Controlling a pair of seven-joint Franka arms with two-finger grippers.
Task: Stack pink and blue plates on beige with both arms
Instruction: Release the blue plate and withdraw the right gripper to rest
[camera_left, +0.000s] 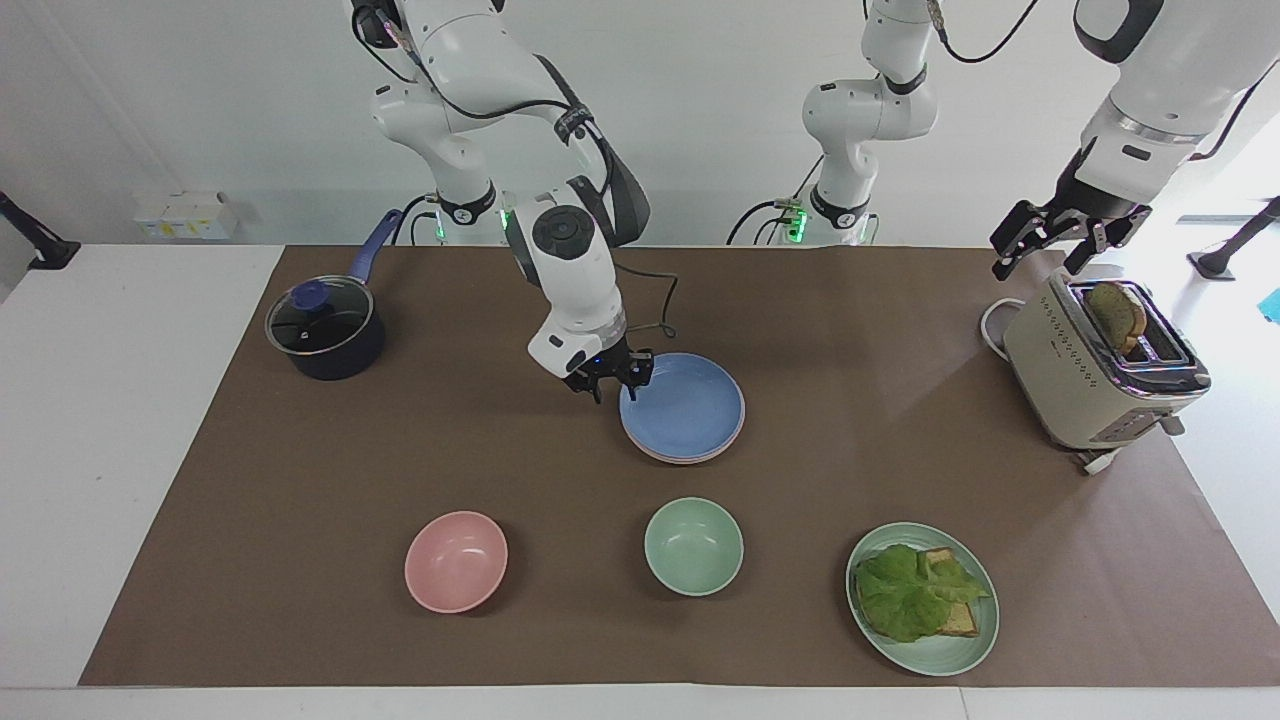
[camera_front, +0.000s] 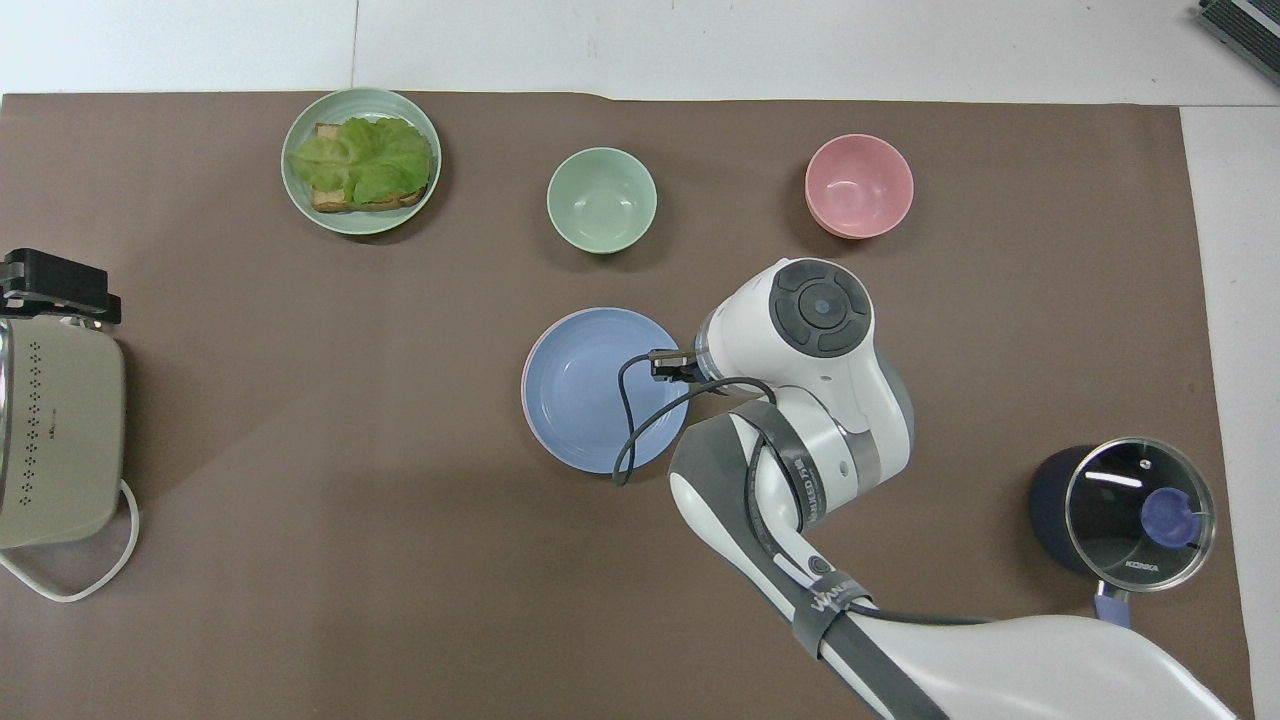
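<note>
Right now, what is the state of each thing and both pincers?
Blue plate: stacked on pink plate.
Pink plate: under blue, only rim showing.
Right pincer: open, beside blue plate.
Left pincer: open, over toaster.
Toaster: bread raised in slot.
Pot: lid on.
Pink bowl: empty.
Green bowl: empty.
Green plate: holds lettuce, toast.

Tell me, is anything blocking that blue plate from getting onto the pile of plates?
No, nothing visible does. The blue plate already lies on the pink plate in the stack. The right gripper is open beside its rim. The left gripper waits over the toaster.
</note>
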